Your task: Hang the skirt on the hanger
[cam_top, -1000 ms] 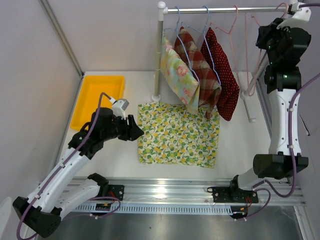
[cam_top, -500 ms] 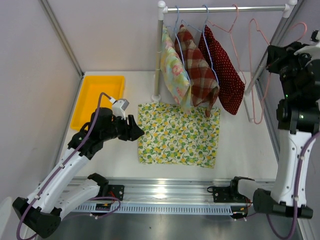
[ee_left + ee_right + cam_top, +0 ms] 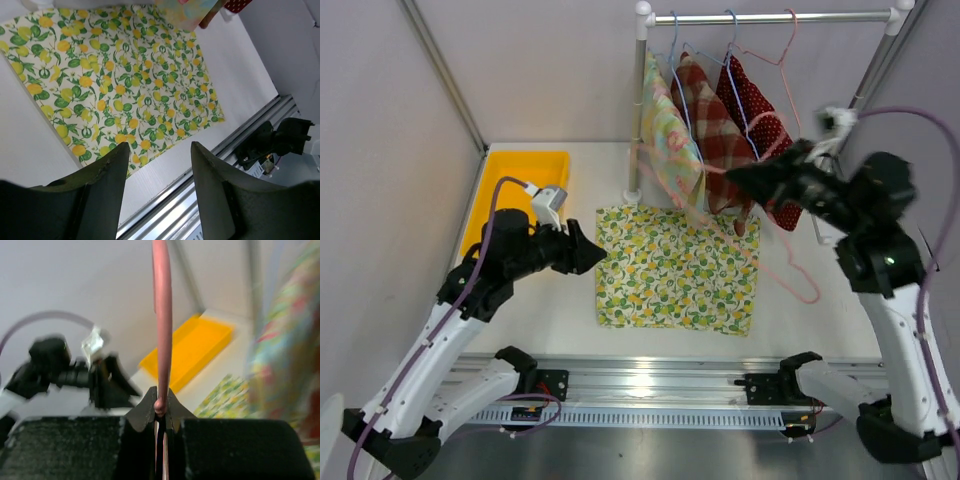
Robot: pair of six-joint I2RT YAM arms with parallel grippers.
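Lemon-printed fabric skirt [image 3: 678,268] lies spread flat on the white table [image 3: 790,330] at the centre of the top view, the left gripper [image 3: 588,250] hovering just off its frame-left edge with fingers apart. At upper right, the right gripper [image 3: 748,182] is clamped on a thin pink wire hanger [image 3: 161,315], blurred above the skirt's far edge. I judge the hanger should come down low and level beside the cloth while the left gripper pinches the edge cleanly.
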